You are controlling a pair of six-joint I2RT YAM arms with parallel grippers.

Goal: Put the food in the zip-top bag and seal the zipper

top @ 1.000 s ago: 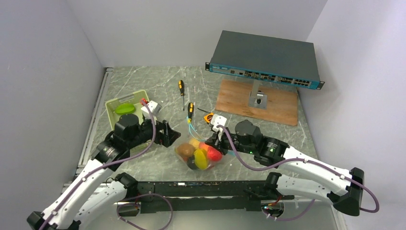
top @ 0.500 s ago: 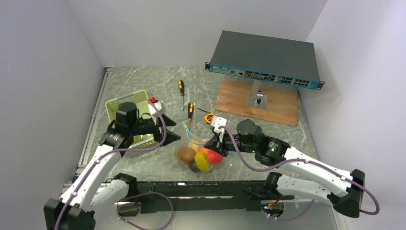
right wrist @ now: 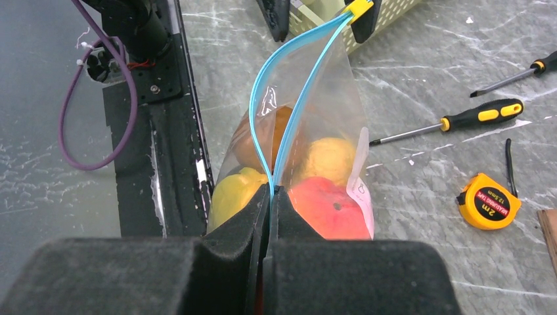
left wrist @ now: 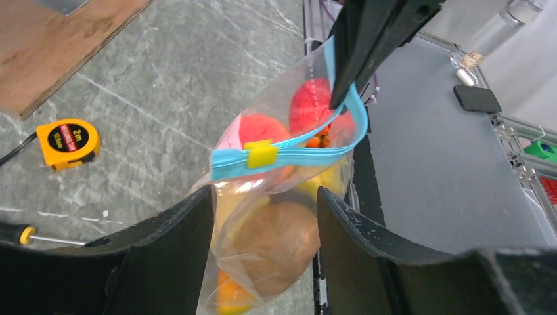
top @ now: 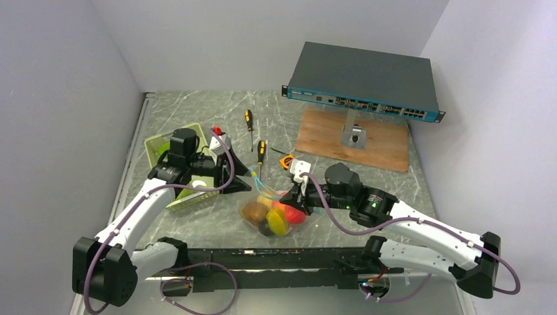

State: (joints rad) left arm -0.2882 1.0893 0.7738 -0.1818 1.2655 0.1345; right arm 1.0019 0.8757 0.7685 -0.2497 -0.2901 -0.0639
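Swung since a second ago: left wrist, now over pale green tray point(top: 190, 201); left gripper point(top: 242, 180) up at zip-top bag point(top: 299, 222) mouth. Bag holding food point(top: 276, 222), by tabletop's near edge, centre.

Left wrist: jaws partly apart, either side of bag, below yellow slider point(left wrist: 261, 155) on zipper point(left wrist: 295, 152).

Right wrist: right gripper point(right wrist: 270, 197) pinched tight on zipper; tape measure point(right wrist: 487, 201) well right.

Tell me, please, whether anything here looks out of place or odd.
Yes: the zipper gapes in a loop between the right claw pinching it partway along and the yellow slider, so the fruit-filled bag is unsealed.
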